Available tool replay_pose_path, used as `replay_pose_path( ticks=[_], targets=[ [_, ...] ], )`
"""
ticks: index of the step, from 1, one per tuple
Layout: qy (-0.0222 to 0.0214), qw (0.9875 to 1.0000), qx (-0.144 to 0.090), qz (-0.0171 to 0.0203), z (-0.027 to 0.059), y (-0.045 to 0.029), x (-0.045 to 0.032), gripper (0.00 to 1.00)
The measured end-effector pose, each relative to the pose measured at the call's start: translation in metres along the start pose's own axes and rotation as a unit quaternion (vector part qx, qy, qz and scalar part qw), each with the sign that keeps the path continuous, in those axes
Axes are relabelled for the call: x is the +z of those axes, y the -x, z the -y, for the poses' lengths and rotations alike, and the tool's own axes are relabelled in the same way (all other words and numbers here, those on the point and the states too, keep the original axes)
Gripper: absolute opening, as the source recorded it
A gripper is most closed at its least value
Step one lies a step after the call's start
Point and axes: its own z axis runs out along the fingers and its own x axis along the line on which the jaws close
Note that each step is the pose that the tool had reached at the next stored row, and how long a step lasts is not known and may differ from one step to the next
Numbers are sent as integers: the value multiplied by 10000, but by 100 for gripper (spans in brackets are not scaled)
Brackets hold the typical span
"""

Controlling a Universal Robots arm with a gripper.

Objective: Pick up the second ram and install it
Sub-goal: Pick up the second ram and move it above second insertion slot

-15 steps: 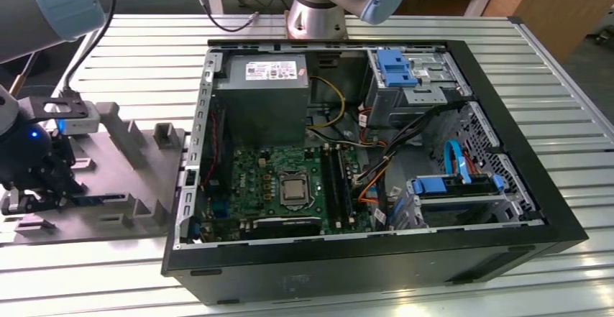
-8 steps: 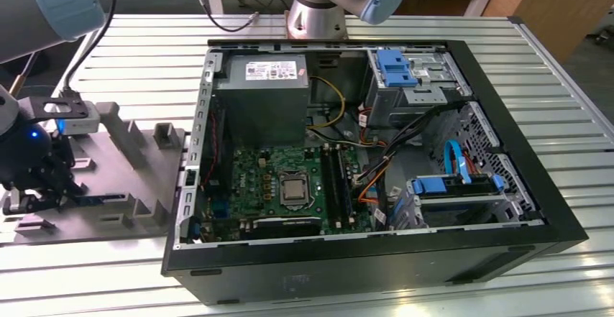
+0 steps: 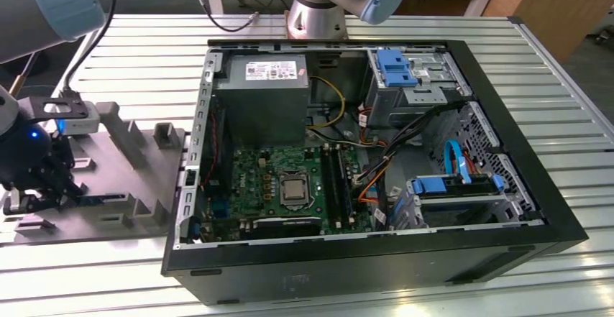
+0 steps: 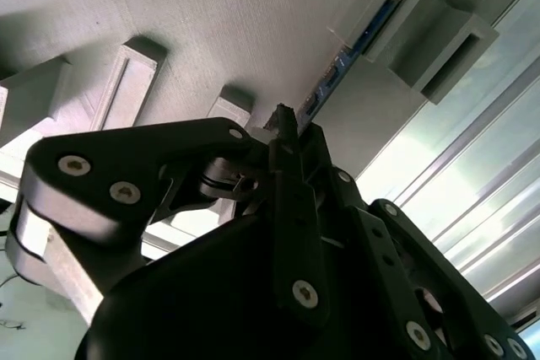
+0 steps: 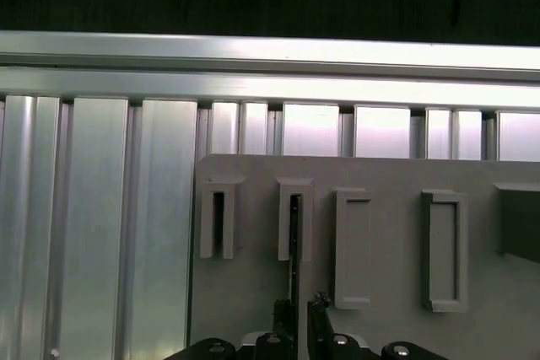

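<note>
1. A robot arm's gripper is hanging low over a grey holder plate. The plate is lying on a slatted metal table at the exterior view's left.
2. The second ram, a thin blue stick, is standing on its long edge in that plate. Its far end is sitting in a slotted block. Parking it upright is probably meant to offer its two flat faces to the jaws.
3. In the first wrist view the jaws are standing slightly spread, one on each side of the stick's near end. A sliver of grey plate is showing between one of them and the board, so I judge the gripper is straddling the stick, not pinching it.
4. In the second wrist view the blue board is running straight away from the gripper's tips into the block, in line with the jaws.
5. A neighbouring block with a bare slot is standing near on one side. Two wider blocks are standing near on the other. None of them is touching the stick.
6. A computer case is lying open just beside the plate, toward the exterior view's right. Its side wall is rising between the plate and the motherboard.
7. The long black memory slots are lying beside the processor socket. Orange and black cables are crowding close along their far side.
</note>
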Motion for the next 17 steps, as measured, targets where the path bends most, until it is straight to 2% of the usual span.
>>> replay_pose_path(
  ticks=[13, 15, 16, 17],
  targets=[
    [1, 10000, -1, 0, 1, -4, -23, 22],
    [1, 10000, -1, 0, 1, -5, -23, 20],
    [0, 10000, -1, 0, 1, -6, -22, 13],
    [1, 10000, -1, 0, 1, -6, -22, 13]
  ],
)
